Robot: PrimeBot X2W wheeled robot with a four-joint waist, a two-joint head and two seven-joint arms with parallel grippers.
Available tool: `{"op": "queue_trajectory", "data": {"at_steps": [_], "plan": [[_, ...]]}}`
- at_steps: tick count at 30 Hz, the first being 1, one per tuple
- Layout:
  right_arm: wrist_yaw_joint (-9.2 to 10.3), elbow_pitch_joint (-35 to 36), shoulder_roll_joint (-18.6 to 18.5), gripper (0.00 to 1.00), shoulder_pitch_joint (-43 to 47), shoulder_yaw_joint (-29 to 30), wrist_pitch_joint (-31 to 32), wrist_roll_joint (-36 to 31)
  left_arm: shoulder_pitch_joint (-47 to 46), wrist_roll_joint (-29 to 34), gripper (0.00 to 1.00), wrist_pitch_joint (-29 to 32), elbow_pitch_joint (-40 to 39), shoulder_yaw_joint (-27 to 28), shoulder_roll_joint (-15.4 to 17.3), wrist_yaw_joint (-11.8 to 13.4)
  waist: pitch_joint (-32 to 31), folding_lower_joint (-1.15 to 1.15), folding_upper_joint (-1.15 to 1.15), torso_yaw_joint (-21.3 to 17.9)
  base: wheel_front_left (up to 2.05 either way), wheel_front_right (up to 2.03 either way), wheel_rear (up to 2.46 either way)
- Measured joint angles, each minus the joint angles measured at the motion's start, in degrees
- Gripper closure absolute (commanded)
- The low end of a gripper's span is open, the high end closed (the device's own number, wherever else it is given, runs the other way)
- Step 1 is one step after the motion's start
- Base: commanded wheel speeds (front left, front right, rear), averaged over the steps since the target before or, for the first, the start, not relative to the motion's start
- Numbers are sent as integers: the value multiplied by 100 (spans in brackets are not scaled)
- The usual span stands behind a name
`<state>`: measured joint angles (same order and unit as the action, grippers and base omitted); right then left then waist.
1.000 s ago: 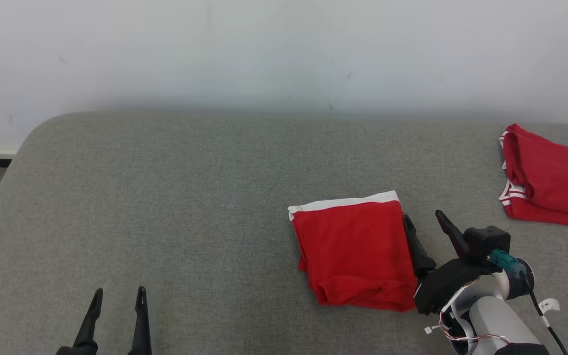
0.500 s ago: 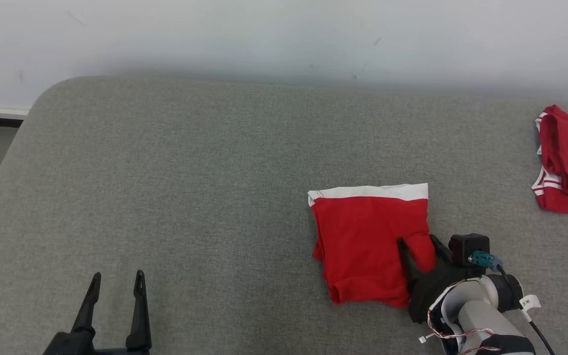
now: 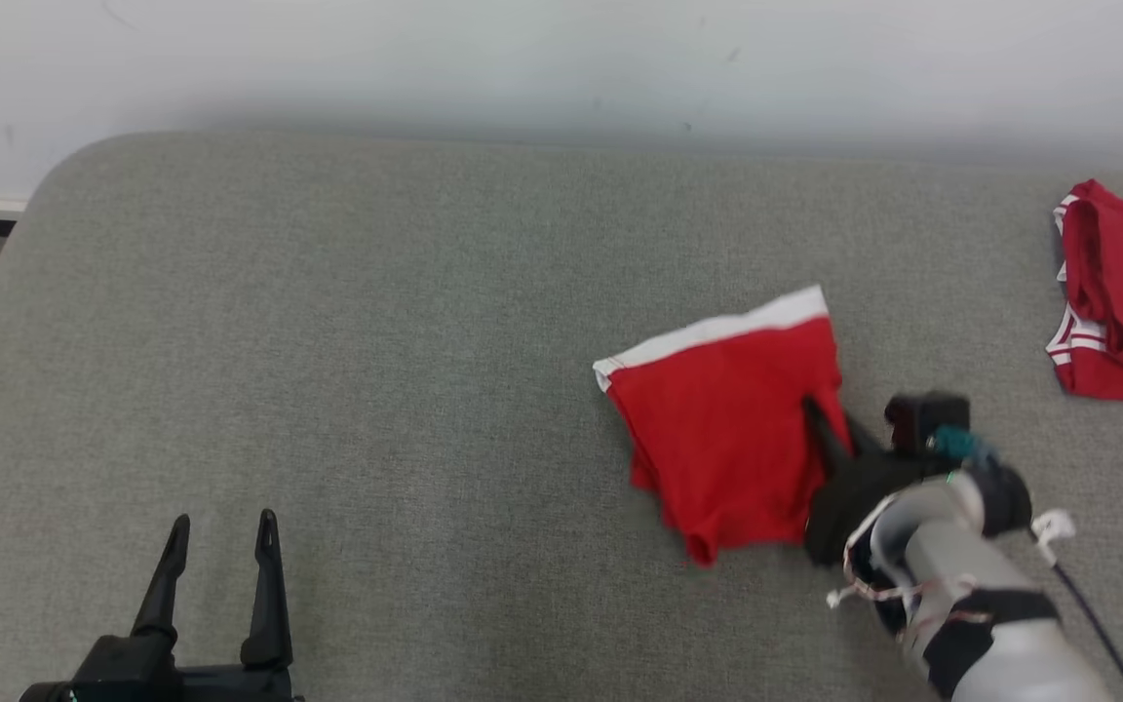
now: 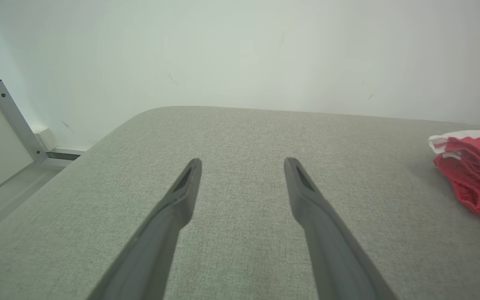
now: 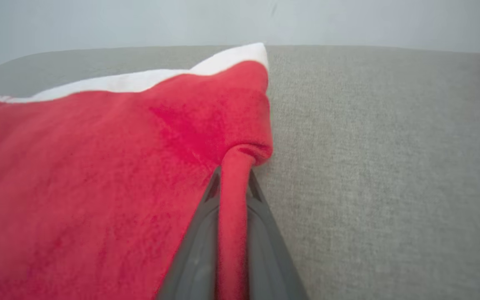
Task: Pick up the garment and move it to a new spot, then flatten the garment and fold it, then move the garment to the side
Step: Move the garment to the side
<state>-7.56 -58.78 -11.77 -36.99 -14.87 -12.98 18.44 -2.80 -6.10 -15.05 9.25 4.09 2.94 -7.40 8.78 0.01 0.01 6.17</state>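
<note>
Garment [image 3: 717, 429] is a folded red piece with a white band along one edge, lying on the grey fabric-covered desk [image 3: 376, 341] at about 3 o'clock from the middle of my head view. The white band faces 12 o'clock and sits skewed, its right end lifted toward 1 o'clock. The long axis runs from that band down to a rumpled red corner at 6 o'clock. My right end effector [image 3: 832, 429] comes in from 5 o'clock and is clamped on the right-hand edge; on its wrist view a roll of red cloth sits pinched between the two dark fingers [image 5: 261, 216]. My left end effector [image 3: 220, 531] is at 7 o'clock, fingers spread wide over bare desk, gripping nothing. A second red garment [image 3: 1122, 292] lies at 2 o'clock, well apart
</note>
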Motion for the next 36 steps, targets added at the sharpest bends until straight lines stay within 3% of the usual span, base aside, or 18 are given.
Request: {"op": "queue_trajectory", "data": {"at_steps": [15,22,29,36], "plan": [[0,336,-1405,100,-1583,-665,341,10,-469,-13,0,1,-318,-33,102,-2,969,0,0,-291,0,0,0],[0,798,-2067,100,-1983,-749,482,113,-583,-4,0,1,-576,-43,219,-10,1410,1,1,-621,0,0,0],[0,1400,-2794,100,-2245,-782,928,261,-695,36,0,1,-859,-116,363,-10,1810,0,1,-1112,0,0,0],[0,1679,-3388,100,-2413,-623,1358,264,-851,37,0,0,-1152,-297,417,-10,2244,0,1,-1362,0,0,0]]}}
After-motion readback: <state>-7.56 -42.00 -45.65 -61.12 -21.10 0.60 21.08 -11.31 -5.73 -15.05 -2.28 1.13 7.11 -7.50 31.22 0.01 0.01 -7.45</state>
